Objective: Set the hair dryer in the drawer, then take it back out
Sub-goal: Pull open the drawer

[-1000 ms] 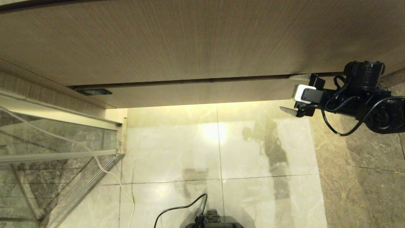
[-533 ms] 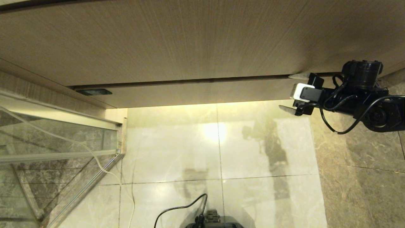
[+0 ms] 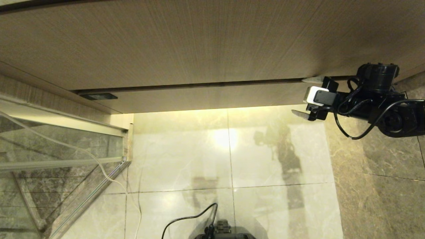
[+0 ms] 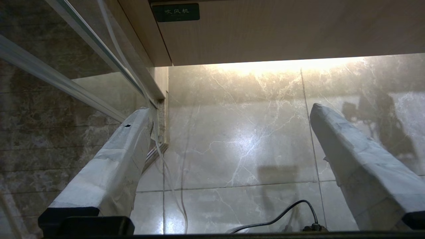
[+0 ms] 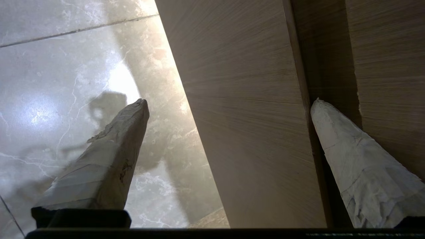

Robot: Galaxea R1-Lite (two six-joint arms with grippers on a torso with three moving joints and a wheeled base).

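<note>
Marble floor (image 3: 229, 149) under wood-grain vanity. Closed drawer (image 3: 212, 96) sitting flush. Right claw (image 3: 307, 98) wide open, straddling drawer front at right end, edging slightly leftward since a second ago: lining up to pull. Left claw (image 4: 229, 159) parked, spread wide. Hair dryer unseen.

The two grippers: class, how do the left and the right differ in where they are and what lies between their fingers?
The right gripper is up at the drawer, straddling its front edge; the left gripper hangs over the bare floor. The right one has wood between its fingers; the left one has only tile. Both are open, with pale wrapped fingers.
</note>
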